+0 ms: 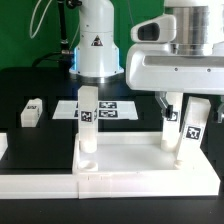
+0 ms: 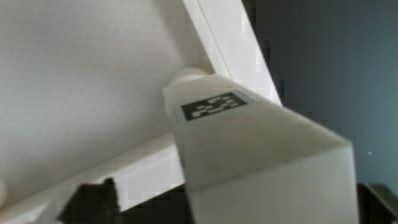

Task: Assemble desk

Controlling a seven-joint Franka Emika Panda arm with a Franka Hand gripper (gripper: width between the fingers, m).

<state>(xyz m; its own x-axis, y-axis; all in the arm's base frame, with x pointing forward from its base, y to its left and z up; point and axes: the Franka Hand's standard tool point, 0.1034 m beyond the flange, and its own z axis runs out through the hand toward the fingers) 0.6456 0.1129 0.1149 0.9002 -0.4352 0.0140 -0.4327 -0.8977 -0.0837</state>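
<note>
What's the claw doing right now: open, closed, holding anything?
Claw: open, jaws straddling the leaning leg on the desk top, not clamped on it.

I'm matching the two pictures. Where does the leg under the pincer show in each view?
Exterior view: the leg stands aslant on the top at the exterior view's right, under the pincer.
Wrist view: the leg fills the foreground, its tag toward the camera.
Shared landmark: the white top at the leg's foot.
</note>
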